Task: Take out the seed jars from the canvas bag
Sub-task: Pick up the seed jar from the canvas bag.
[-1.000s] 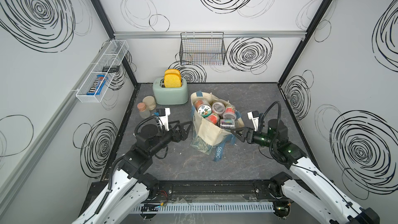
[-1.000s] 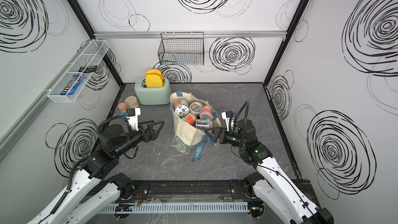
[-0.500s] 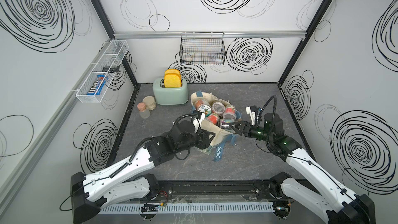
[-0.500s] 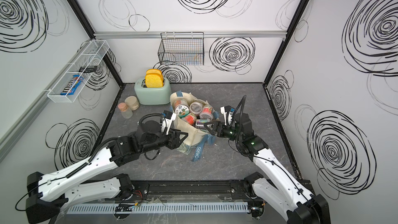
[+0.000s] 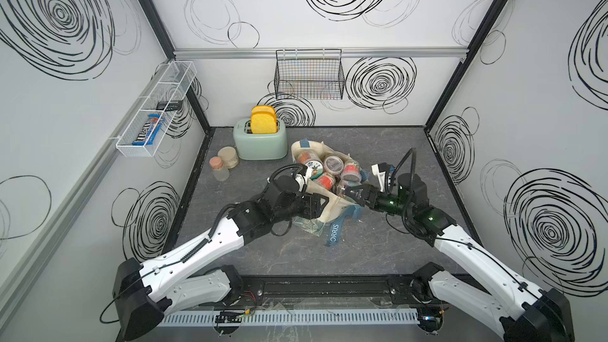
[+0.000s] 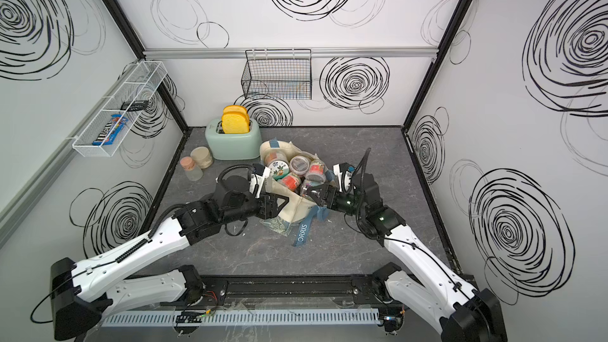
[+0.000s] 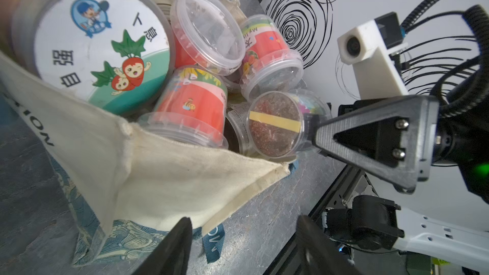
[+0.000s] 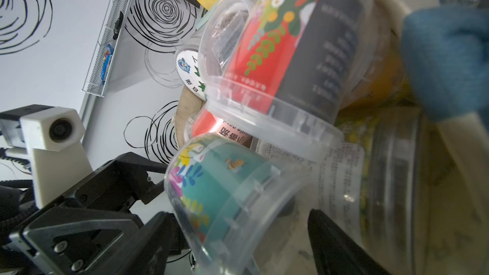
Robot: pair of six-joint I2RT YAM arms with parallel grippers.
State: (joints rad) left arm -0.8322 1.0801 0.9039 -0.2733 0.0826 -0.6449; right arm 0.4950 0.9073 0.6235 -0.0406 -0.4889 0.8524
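Eyes down on the dark grey marbled tabletop (image 5: 394,166) (image 6: 368,166), running wall to wall in both top views. At the back, left of centre, the mint-green rounded toaster (image 5: 260,146) stands upright on it. Just beside that, towards the left wall, two frosted plastic jars stand close together: the tan-topped frosted jar (image 5: 228,157) and the pink-topped frosted jar (image 5: 218,169). Mid-table, near the toaster, the cream canvas tote bag (image 5: 339,207) slumps open, its blue-grey lettered strap (image 5: 335,233) trailing forward flat on the slab
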